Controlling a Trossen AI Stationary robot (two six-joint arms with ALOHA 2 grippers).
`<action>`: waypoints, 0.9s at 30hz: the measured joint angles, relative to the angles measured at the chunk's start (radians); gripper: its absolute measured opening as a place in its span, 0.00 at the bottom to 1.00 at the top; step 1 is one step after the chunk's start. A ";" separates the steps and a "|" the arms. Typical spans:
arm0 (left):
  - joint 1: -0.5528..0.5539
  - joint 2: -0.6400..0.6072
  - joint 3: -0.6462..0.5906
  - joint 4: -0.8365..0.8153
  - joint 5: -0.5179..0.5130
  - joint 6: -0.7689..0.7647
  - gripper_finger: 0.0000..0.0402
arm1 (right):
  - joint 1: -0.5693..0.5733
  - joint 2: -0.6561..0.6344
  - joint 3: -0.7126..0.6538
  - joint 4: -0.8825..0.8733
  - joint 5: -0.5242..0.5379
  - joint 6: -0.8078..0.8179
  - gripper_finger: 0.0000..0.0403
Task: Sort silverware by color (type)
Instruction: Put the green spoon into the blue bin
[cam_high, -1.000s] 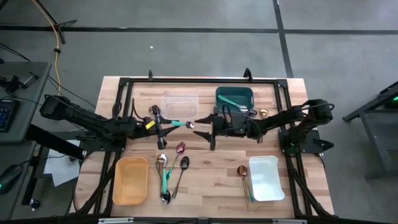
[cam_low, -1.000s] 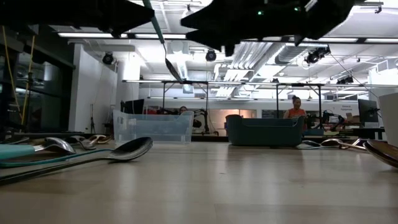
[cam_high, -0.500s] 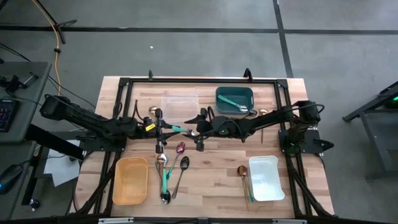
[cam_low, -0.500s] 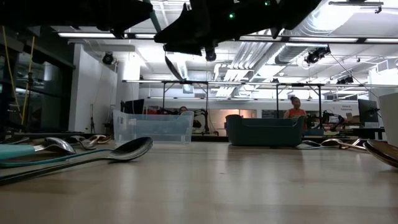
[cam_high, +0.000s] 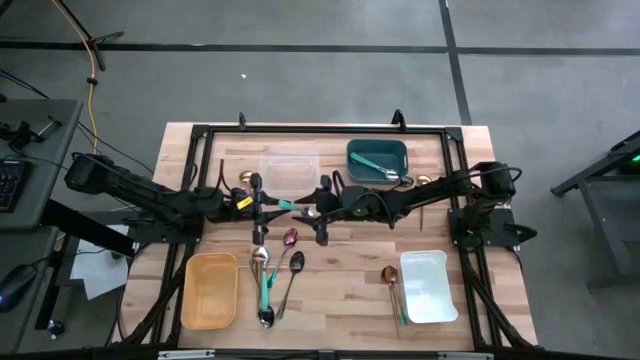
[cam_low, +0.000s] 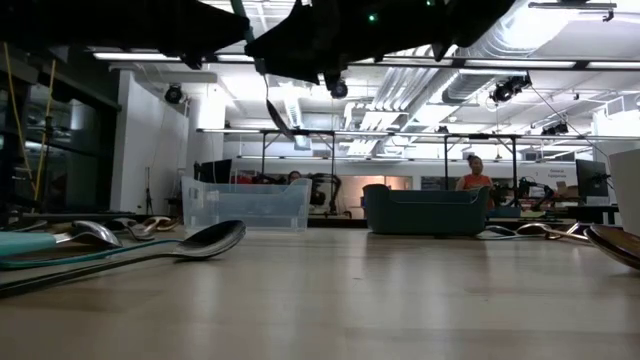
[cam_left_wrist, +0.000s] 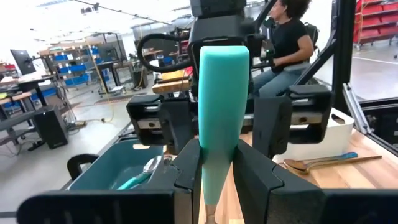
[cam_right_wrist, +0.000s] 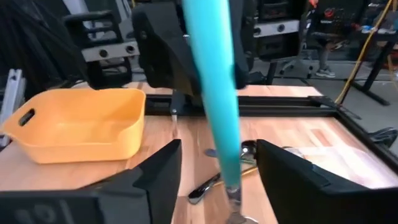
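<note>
A teal-handled spoon (cam_high: 288, 205) hangs over the table's middle, my left gripper (cam_high: 262, 205) shut on its handle. In the low view the spoon (cam_low: 272, 98) slants, silver head lowest, well above the wood. My right gripper (cam_high: 318, 208) faces it from the table's right, open. Its fingers (cam_right_wrist: 163, 171) stand on either side of the handle's thin end (cam_right_wrist: 229, 168) without touching. More silverware lies near the front left: a pink-purple spoon (cam_high: 290, 238), a black one (cam_high: 291, 275), a silver one (cam_high: 258, 258) and a teal one (cam_high: 265, 295). My left gripper pinches the teal handle (cam_left_wrist: 217, 155) between its two fingers, at the narrower part of the handle. The fingers come level from the table's left and lie across it. The spoon slants, its broad handle end up and its head down, lifted clear of the table.
An orange container (cam_high: 210, 290) stands front left and a white one (cam_high: 428, 285) front right, with a copper spoon (cam_high: 390, 275) beside it. A clear container (cam_high: 289, 168) and a teal container (cam_high: 377, 160) holding a teal spoon stand at the back. A person sits beyond the table (cam_low: 474, 172).
My right gripper has moved toward the table's left, up to the held spoon, so that its fingers now flank the spoon's handle. The spoon and my left gripper have kept their place.
</note>
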 joint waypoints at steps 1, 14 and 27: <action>0.004 0.008 0.000 0.008 0.000 -0.004 0.15 | 0.000 0.000 0.000 0.001 -0.015 0.009 0.46; 0.011 0.126 0.000 0.180 0.034 0.001 0.15 | 0.000 0.000 0.000 -0.008 -0.046 0.030 0.28; 0.010 0.126 0.000 0.191 0.039 -0.011 0.15 | 0.000 0.000 0.000 -0.011 -0.050 0.021 0.10</action>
